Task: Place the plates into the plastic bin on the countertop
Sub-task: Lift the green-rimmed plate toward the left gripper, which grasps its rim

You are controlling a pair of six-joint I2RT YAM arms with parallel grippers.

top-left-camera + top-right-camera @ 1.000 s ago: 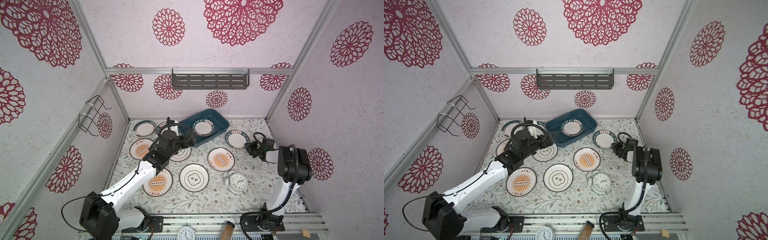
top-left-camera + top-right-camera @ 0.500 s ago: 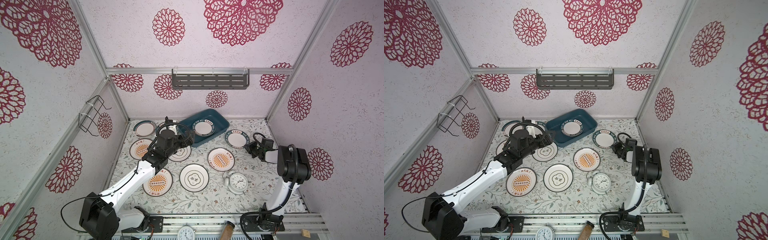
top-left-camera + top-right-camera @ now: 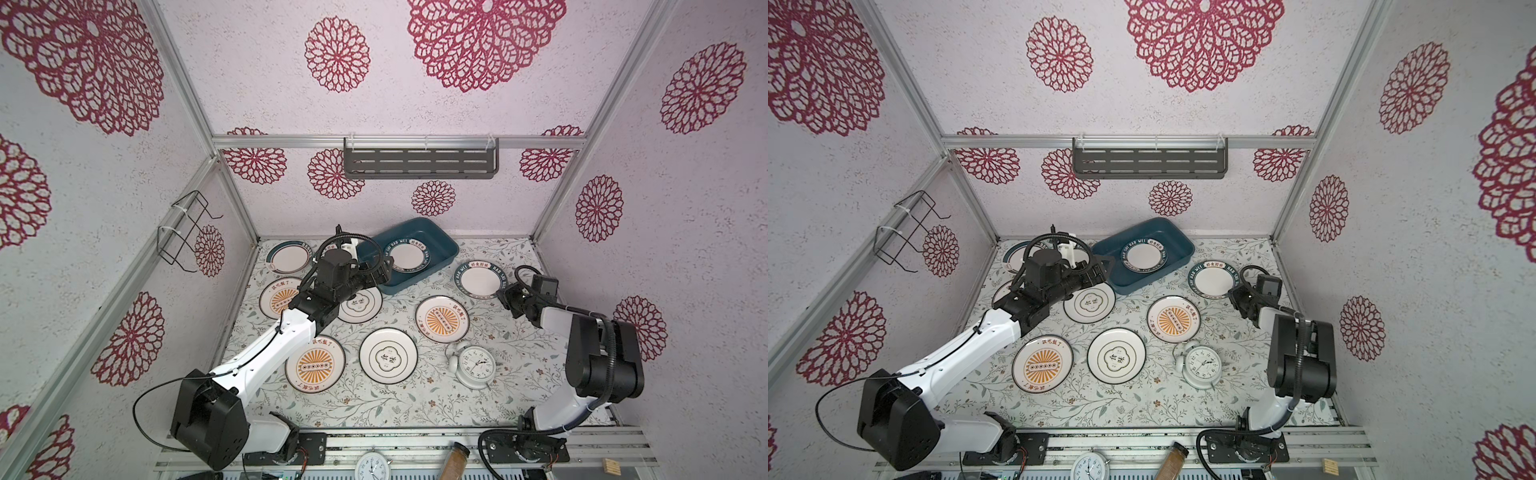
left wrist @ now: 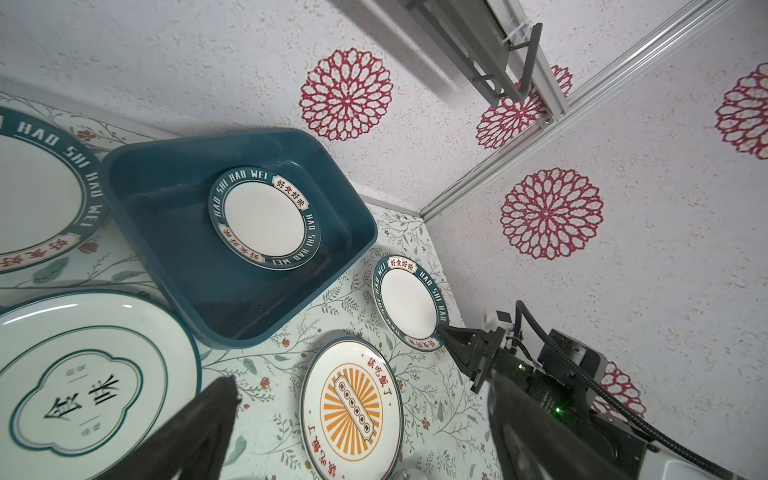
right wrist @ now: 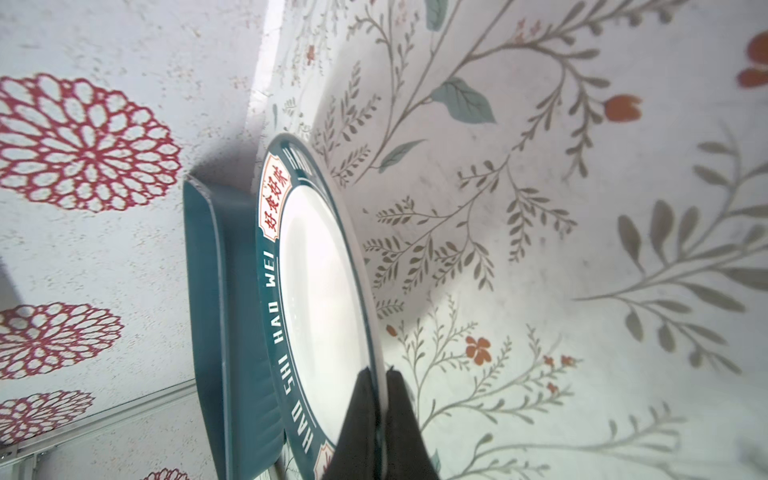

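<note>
Desk [image 3: 415, 399] printed with leafy sprigs is shown from above. Nearest, an orange sunburst plate [image 3: 315, 363], a quatrefoil plate [image 3: 388, 355] and a white alarm clock [image 3: 473, 365] are laid in a row. Behind them a second sunburst plate [image 3: 441, 319] is set mid-desk. A second quatrefoil plate [image 3: 361, 305] is partly hidden under the left arm [image 3: 286, 332], and a third sunburst plate [image 3: 278, 297] lies near the left wall.

Farther back on the right, a teal-rimmed plate [image 3: 482, 280] is pinched at its rim by the right fingers [image 5: 359, 424], which are clamped tight on it. Its gripped rim is raised off the desk. The left fingers [image 4: 195, 432] are spread wide with nothing between them, held high above the desk.

The dark teal bin is set askew near the back wall, and one lettered teal-rimmed plate [image 3: 407, 257] is lying flat inside it. A third teal-rimmed plate [image 3: 288, 257] is lying in the far left corner. A grey slotted shelf [image 3: 419, 164] is mounted on the back wall.
</note>
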